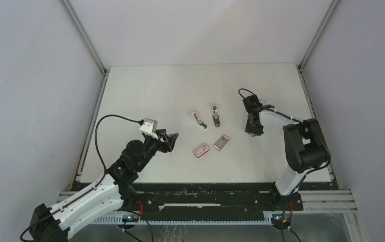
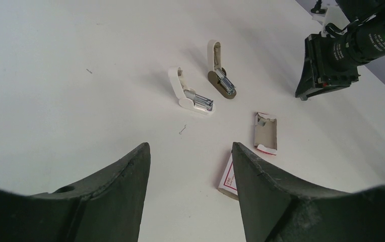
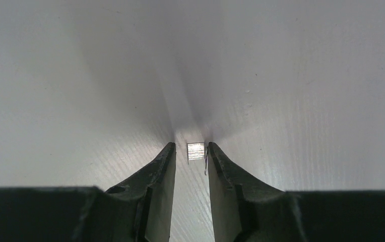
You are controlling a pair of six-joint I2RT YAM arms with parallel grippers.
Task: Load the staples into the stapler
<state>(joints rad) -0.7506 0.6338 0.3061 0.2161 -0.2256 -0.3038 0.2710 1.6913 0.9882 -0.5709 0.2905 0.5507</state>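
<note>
A short silvery strip of staples (image 3: 196, 151) lies on the white table between the fingertips of my right gripper (image 3: 190, 146). It touches the right finger, and a thin gap shows on its left, so the jaws are open and narrow. A loose bent staple hangs by that finger. This gripper (image 1: 253, 132) points down at the table, right of the grey tray (image 1: 221, 142). The small white stapler (image 2: 190, 94) lies hinged open, metal inside showing, at mid-table (image 1: 197, 120). My left gripper (image 2: 190, 146) hovers open and empty, short of the boxes (image 1: 172, 139).
A second open stapler with a dark base (image 2: 221, 76) lies beside the first (image 1: 215, 117). The red-and-white box sleeve (image 2: 228, 177) sits by my left gripper's right finger, near the tray (image 2: 265, 132). One stray staple (image 2: 182, 129) lies on the table (image 1: 145, 96).
</note>
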